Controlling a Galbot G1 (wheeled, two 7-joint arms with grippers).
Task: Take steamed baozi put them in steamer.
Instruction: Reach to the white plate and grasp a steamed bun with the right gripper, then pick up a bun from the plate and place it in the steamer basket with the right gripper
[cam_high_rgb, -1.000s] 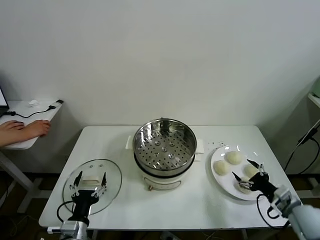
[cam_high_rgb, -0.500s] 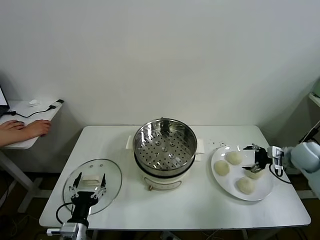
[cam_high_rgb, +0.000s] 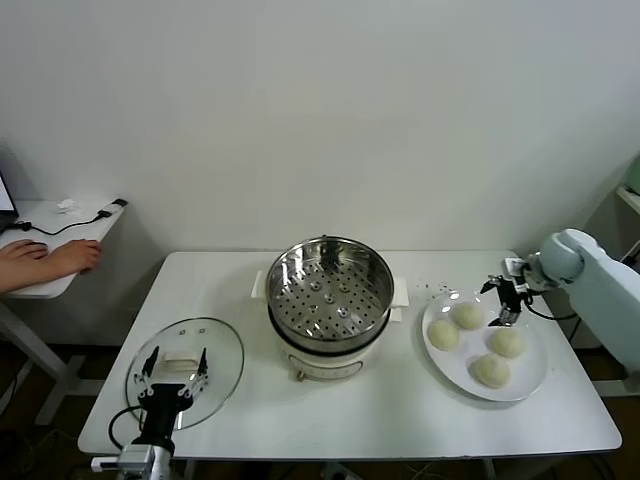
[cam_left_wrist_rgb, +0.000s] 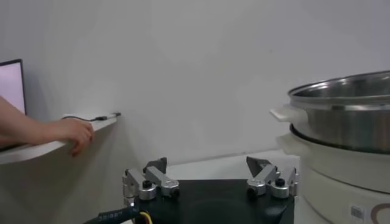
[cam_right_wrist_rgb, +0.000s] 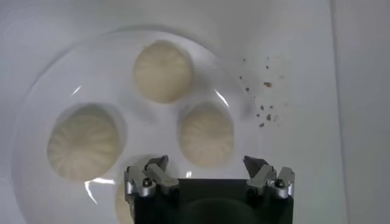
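The steamer (cam_high_rgb: 328, 290) is a shiny steel pot with a perforated tray, standing on a white base at mid-table; nothing lies in it. Several cream-white baozi lie on a white plate (cam_high_rgb: 527, 372) to its right, among them one baozi (cam_high_rgb: 468, 315) at the far side and another baozi (cam_high_rgb: 491, 371) nearest me. My right gripper (cam_high_rgb: 506, 303) hovers open over the plate's far part. In the right wrist view it (cam_right_wrist_rgb: 206, 164) hangs just above a baozi (cam_right_wrist_rgb: 206, 134), holding nothing. My left gripper (cam_high_rgb: 172, 375) stands open and idle above the glass lid (cam_high_rgb: 225, 345).
Beside the left gripper (cam_left_wrist_rgb: 207, 164) the steamer's wall (cam_left_wrist_rgb: 341, 122) rises close. A person's hand (cam_high_rgb: 50, 258) rests on a side table at the far left. Dark crumbs (cam_high_rgb: 430, 290) lie between steamer and plate. A white wall stands behind the table.
My right arm has swung from the table's near right corner to the far right, carrying its open gripper from the plate's near side to its far side. The left gripper has barely moved.
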